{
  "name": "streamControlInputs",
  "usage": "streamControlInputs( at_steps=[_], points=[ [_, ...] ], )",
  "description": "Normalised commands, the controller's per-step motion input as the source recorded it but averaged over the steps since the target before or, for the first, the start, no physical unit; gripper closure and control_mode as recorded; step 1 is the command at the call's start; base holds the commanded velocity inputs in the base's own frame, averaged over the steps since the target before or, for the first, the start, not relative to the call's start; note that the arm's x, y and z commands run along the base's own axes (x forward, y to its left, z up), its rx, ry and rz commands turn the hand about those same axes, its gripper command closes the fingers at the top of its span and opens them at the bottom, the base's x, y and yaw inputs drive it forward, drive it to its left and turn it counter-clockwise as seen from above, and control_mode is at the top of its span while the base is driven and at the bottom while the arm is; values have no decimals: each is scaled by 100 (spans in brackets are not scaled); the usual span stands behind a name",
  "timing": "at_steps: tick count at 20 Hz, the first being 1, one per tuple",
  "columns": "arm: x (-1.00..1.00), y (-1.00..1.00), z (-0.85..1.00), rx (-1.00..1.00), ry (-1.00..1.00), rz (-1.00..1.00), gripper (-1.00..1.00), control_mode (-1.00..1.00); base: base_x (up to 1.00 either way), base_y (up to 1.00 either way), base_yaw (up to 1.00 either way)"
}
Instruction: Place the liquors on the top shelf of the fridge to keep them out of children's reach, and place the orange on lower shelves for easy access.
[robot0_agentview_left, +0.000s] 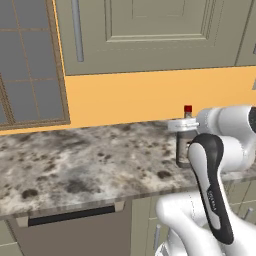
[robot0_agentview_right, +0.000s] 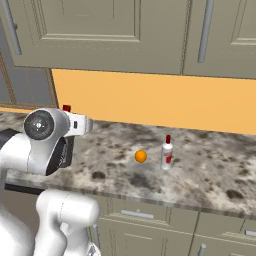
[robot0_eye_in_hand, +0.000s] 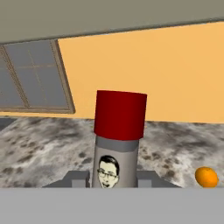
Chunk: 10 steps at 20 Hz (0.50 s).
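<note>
Left base view: a speckled grey-brown counter runs under an orange wall and beige cupboards, with a grey paned window at its left end. Near the counter's right end a liquor bottle shows its red cap and part of its dark body; the white arm stands in front of it and covers most of it. The tool itself is partly visible around the bottle's neck, just left of the arm.

Right base view: the held bottle's red cap peeks above the arm's wrist over the counter's left part. Further right on the counter, the orange lies just beside a second liquor bottle, which stands upright with a red cap and a pale label bearing red marks too small to read. Nothing stands between these two and the counter's front edge.

Hand view: the tool is clamped on the bottle's neck, its dark fingers pressed to either side. A small label on the neck shows a drawn face with glasses; no writing is legible. The orange sits on the counter to the bottle's right.
</note>
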Motion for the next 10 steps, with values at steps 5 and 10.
streamControlInputs(
  at_steps=[5, 10],
  points=[
    [-48, 1, 27, -5, -2, 0, 100, -100, 0, 0, 0],
    [-34, 0, 19, -2, -6, 0, 100, -100, 0, 0, 0]
  ],
)
